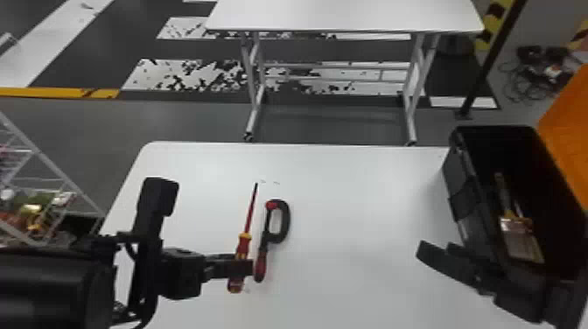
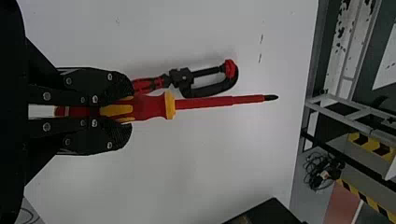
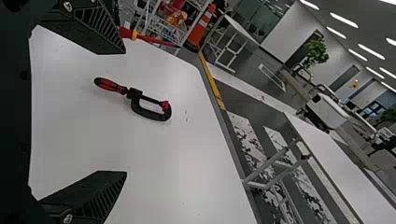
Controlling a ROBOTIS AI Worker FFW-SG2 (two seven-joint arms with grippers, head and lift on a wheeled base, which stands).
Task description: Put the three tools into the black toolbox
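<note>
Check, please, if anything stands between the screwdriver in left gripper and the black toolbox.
Yes. The clamp lies on the table, just toward the toolbox from the screwdriver in the left gripper. The open right gripper hovers by the box's near end. Lifting over the clamp and passing beyond that gripper would probably work.

Black left arm (image 1: 52,288) reaching in from the left edge, left gripper (image 1: 246,267) closed, right arm (image 1: 523,302) at lower right, right gripper (image 1: 435,250) with fingers spread wide.
</note>
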